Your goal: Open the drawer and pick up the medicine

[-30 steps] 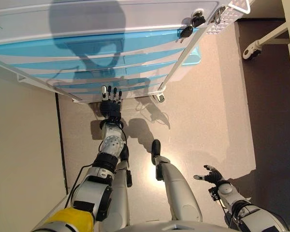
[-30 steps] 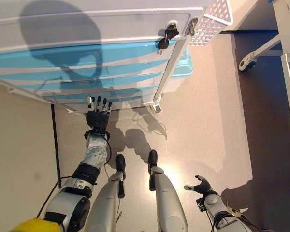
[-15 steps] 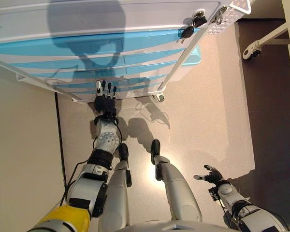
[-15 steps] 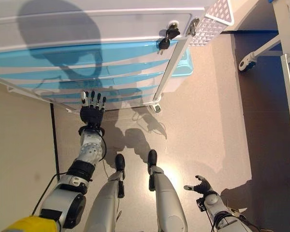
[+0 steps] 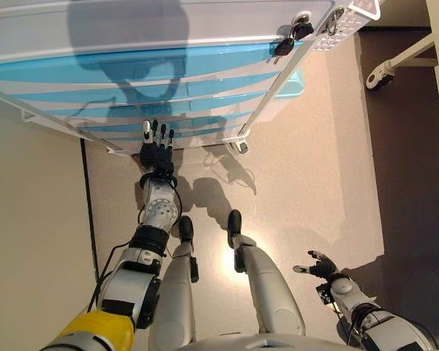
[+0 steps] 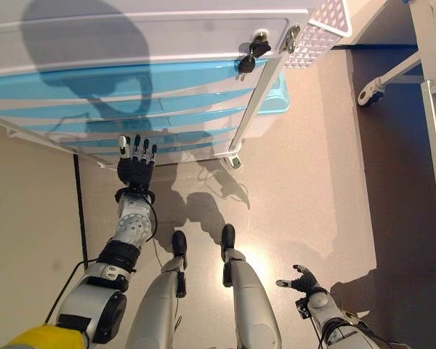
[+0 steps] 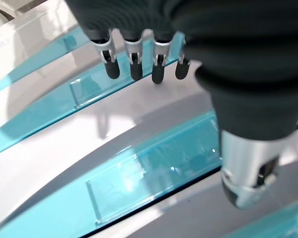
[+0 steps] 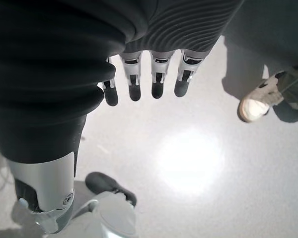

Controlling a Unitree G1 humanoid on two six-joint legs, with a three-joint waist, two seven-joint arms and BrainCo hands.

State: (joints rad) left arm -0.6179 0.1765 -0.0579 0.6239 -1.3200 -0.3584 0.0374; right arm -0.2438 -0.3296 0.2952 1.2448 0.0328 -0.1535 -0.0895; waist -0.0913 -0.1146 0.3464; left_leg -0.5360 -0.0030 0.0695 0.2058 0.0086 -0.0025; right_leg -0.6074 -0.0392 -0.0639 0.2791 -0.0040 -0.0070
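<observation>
In the left eye view the left hand (image 5: 155, 150) reaches forward with straight, slightly spread fingers whose dark tips lie at the lower drawers (image 5: 168, 126) of a white drawer cabinet (image 5: 132, 29), whose blue translucent fronts run as long bands across the view; the right hand (image 5: 318, 265) hangs low by the robot's right side, well apart from the cabinet, so the left is plainly the nearer one. Keys (image 5: 287, 42) hang from a lock at the cabinet's top right corner, and a perforated white basket (image 5: 344, 25) sits at that corner. The right eye view shows the same reach: the fingertips look to be over the lower blue fronts, though whether they touch cannot be told from here. All drawers appear closed, and no medicine shows anywhere; it is presumably inside one of them. In the left wrist view the fingers (image 7: 134, 62) are straight and side by side, holding nothing, with a blue drawer front (image 7: 154, 168) lying just ahead of and below them, its long axis crossing the line of the hand, and the thumb (image 7: 246, 173) apart, so a pull would need the tips hooked over that edge. In the right wrist view the right hand's fingers (image 8: 156, 79) hang relaxed and empty over the bare floor (image 8: 198, 158), where a person's shoe (image 8: 256, 101) stands nearby.
</observation>
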